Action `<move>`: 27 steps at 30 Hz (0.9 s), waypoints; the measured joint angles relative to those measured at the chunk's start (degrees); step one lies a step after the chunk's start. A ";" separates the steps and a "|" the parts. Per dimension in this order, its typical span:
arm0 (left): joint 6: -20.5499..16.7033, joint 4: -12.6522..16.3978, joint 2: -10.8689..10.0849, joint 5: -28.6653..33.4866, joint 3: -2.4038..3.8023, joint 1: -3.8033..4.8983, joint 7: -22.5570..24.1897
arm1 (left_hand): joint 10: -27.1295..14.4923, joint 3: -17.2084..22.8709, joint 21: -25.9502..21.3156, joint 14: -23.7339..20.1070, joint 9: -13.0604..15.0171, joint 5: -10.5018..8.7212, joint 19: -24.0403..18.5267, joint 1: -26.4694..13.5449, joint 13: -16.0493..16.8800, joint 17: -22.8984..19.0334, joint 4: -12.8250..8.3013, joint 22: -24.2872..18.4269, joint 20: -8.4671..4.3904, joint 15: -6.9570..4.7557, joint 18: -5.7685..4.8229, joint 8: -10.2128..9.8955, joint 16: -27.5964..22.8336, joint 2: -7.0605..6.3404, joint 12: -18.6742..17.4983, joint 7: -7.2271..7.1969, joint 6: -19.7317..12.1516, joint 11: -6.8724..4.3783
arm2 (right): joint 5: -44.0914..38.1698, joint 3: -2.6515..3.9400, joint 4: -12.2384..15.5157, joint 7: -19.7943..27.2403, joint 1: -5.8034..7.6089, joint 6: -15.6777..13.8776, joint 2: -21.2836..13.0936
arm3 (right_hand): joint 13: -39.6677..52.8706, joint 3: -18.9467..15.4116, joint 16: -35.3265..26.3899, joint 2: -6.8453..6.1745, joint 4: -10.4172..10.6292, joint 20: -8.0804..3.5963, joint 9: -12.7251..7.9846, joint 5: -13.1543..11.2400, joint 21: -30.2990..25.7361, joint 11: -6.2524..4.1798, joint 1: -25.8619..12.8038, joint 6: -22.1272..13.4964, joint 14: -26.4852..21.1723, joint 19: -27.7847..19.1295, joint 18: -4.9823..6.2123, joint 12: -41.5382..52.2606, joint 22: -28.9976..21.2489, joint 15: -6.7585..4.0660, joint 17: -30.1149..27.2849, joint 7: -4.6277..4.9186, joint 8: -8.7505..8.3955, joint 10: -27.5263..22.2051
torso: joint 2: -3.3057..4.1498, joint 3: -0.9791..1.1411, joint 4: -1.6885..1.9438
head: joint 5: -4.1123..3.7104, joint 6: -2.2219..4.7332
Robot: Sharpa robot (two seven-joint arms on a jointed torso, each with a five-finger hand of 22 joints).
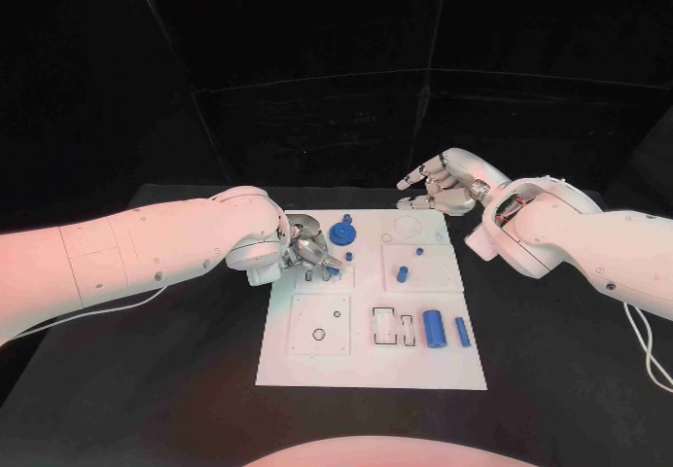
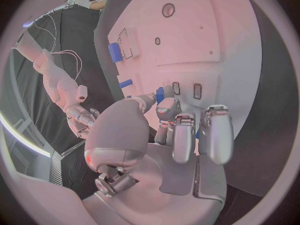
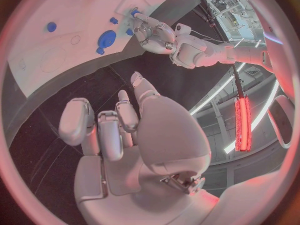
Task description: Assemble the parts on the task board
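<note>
Your task board (image 1: 371,336) lies flat in the middle of the black surface (image 1: 168,389). Your left hand (image 1: 311,251) sits over the board's upper left area, its fingers (image 2: 214,135) curled down toward a small blue part (image 2: 160,94) beside two dark slots; whether they actually grip that part cannot be told from these views. Just beside that hand stands a round blue disc part (image 1: 343,233). Further right, a small blue peg (image 1: 416,252) and another blue piece (image 1: 402,272) stand on a raised square panel.

Near the board's lower right you have a blue cylinder (image 1: 435,330) lying flat, flanked by a slim blue bar (image 1: 463,333) and two black-outlined rectangular recesses (image 1: 383,326). A small dark ring (image 1: 318,335) marks the lower left panel.

Your right hand (image 1: 439,185) hovers above the surface just off the board's far right corner, holding nothing, fingers loosely bent and apart. Nothing lies between it and the board.
</note>
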 measured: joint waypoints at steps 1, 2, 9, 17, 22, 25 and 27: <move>-0.15 0.20 -0.20 0.07 0.00 -0.01 0.00 | 0.00 0.08 0.00 0.00 0.07 0.14 0.00 -0.34 0.00 0.00 0.07 0.00 0.00 0.00 0.00 0.00 0.00 0.06 0.00 -0.05 0.06 0.00 | 0.00 0.00 0.00 -0.02 0.00 0.05 0.00 | 0.00 0.00 0.00 0.00 0.00 0.00 0.00 0.00 0.00 0.00 0.00 0.00 0.00 0.00 0.00 0.00 0.00 0.00 0.00 0.00 0.00 0.00 | -0.01 0.01 0.01 | 0.03 0.00; -0.31 0.42 -0.41 0.12 0.00 -0.02 0.01 | 0.17 0.16 0.00 0.00 0.10 0.30 0.00 -0.56 0.07 0.00 0.14 0.00 0.00 0.00 0.00 0.00 0.00 0.01 0.01 -0.14 0.15 -0.17 | 0.00 0.00 0.00 -0.04 0.00 0.08 -0.02 | 0.00 0.00 0.00 0.00 0.00 0.00 0.00 0.00 0.00 0.00 0.00 0.00 0.00 0.00 0.00 0.00 0.00 0.00 0.00 0.00 0.00 0.00 | -0.01 0.01 0.01 | 0.07 0.01; -1.86 2.07 -2.07 0.07 -0.03 -0.17 0.05 | 0.19 0.41 0.00 0.00 0.17 0.30 0.00 -0.73 0.13 0.00 -0.10 0.00 0.00 0.00 0.00 0.01 0.00 -0.18 0.01 -0.14 0.15 -0.19 | -0.01 -0.01 -0.05 -0.18 0.00 0.34 -0.09 | 0.00 0.00 0.00 0.00 0.00 0.00 0.00 0.00 0.01 0.00 0.00 0.00 0.00 0.00 0.00 0.00 0.00 0.00 0.00 0.00 0.00 0.00 | -0.04 0.03 0.10 | 0.46 0.10; -4.73 4.11 -3.53 -2.72 -0.07 -0.85 0.06 | 0.19 1.01 0.00 0.00 0.24 0.30 0.00 -1.10 0.22 0.00 -0.59 0.00 0.00 0.00 0.00 0.00 0.00 -0.54 0.01 -0.13 0.15 -0.19 | -0.01 -0.01 -0.11 -0.27 0.00 0.57 -0.14 | 0.01 0.00 0.00 0.00 0.00 0.00 0.00 0.00 0.02 0.00 0.00 0.00 0.00 0.00 0.00 0.00 0.00 0.00 0.00 0.00 0.00 0.00 | -0.18 0.19 0.33 | 0.65 -0.07; -6.84 4.70 -3.77 -5.11 -0.08 -1.24 0.03 | 0.19 1.55 0.00 0.00 0.24 0.29 0.00 -1.41 0.28 0.00 -0.91 0.00 0.00 0.00 0.00 0.00 0.00 -0.86 0.24 -0.12 0.15 -0.18 | -0.01 -0.01 -0.15 -0.31 0.00 0.68 -0.14 | 0.01 0.00 0.00 0.00 0.00 0.00 0.00 0.00 0.02 0.00 0.00 0.00 0.00 0.00 -0.01 0.00 0.01 0.00 0.00 0.00 0.00 0.00 | -0.19 0.21 0.35 | 0.80 -0.04; -7.80 4.76 -3.75 -6.18 -0.08 -1.44 0.02 | 0.19 1.68 0.00 0.00 0.24 0.28 0.00 -1.48 0.28 0.00 -1.04 0.00 0.01 0.01 0.00 0.00 0.00 -0.92 0.24 -0.12 0.15 -0.18 | -0.01 -0.01 -0.17 -0.34 0.00 0.72 -0.14 | 0.01 0.00 0.00 0.00 0.00 0.00 0.00 0.00 0.02 0.00 0.00 0.00 0.00 0.00 -0.01 0.00 0.01 0.00 -0.01 0.00 0.00 0.00 | -0.19 0.23 0.32 | 0.90 -0.02; -8.31 4.76 -3.66 -6.77 -0.08 -1.59 0.00 | 0.19 1.68 0.00 0.00 0.24 0.27 0.00 -1.47 0.28 0.00 -1.04 0.00 0.01 0.01 0.00 0.00 0.00 -0.92 0.24 -0.11 0.16 -0.18 | -0.01 -0.01 -0.17 -0.35 0.00 0.75 -0.14 | 0.01 0.00 0.00 0.00 0.00 0.00 0.00 0.00 0.03 0.00 0.00 0.00 0.00 0.00 0.00 0.00 0.01 0.00 -0.01 0.00 0.00 0.00 | -0.19 0.23 0.29 | 0.94 -0.02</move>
